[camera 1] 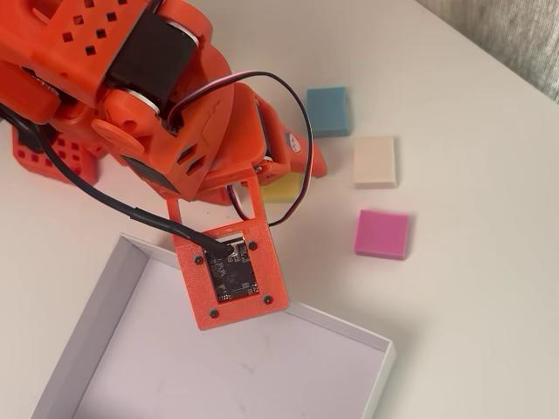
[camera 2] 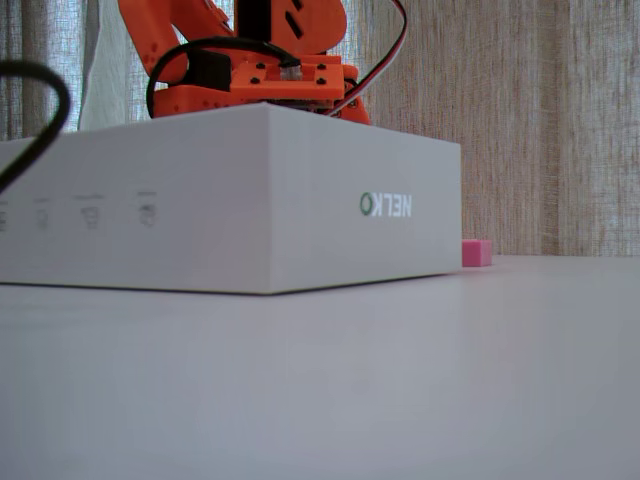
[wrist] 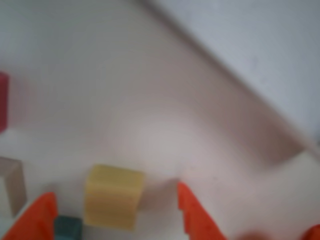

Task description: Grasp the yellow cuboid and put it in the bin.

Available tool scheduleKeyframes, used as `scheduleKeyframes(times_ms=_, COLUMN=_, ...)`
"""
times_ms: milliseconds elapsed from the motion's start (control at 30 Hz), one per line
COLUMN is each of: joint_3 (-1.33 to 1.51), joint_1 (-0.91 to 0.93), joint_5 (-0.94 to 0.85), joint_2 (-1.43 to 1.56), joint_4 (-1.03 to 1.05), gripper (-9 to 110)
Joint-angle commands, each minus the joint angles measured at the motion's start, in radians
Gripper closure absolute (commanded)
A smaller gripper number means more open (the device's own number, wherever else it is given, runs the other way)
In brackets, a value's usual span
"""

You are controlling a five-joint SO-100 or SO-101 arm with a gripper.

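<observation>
The yellow cuboid [wrist: 112, 196] lies on the white table, in the wrist view low in the middle. My gripper [wrist: 115, 190] is open and straddles it, one orange fingertip [wrist: 37, 212] to its left and the other to its right, both with a gap to the block. In the overhead view only a sliver of the yellow cuboid [camera 1: 284, 188] shows under my orange arm. The bin [camera 1: 341, 325], a large shallow white tray, lies just beyond the arm at the lower left; its outer wall [camera 2: 250, 200] fills the fixed view, and its wall [wrist: 240, 85] crosses the wrist view's upper right.
A blue block [camera 1: 327, 111], a cream block [camera 1: 376, 161] and a pink block [camera 1: 382, 234] lie on the table to the right of the arm. The pink block [camera 2: 477, 252] also shows past the bin's corner. A black cable loops over the wrist camera board [camera 1: 231, 271].
</observation>
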Motion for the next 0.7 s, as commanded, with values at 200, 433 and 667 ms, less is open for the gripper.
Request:
scheduleKeyframes(times_ms=200, joint_3=0.043, joint_1=-0.017, joint_5=0.000, joint_2=0.005, joint_4=-0.032, gripper=71)
scheduleKeyframes(times_ms=433, joint_3=0.091, joint_1=-0.026, joint_5=0.002, joint_2=0.029, joint_4=-0.092, gripper=79)
scheduleKeyframes(times_ms=667, joint_3=0.094, joint_1=-0.021, joint_5=0.003, joint_2=0.017, joint_4=-0.101, gripper=82)
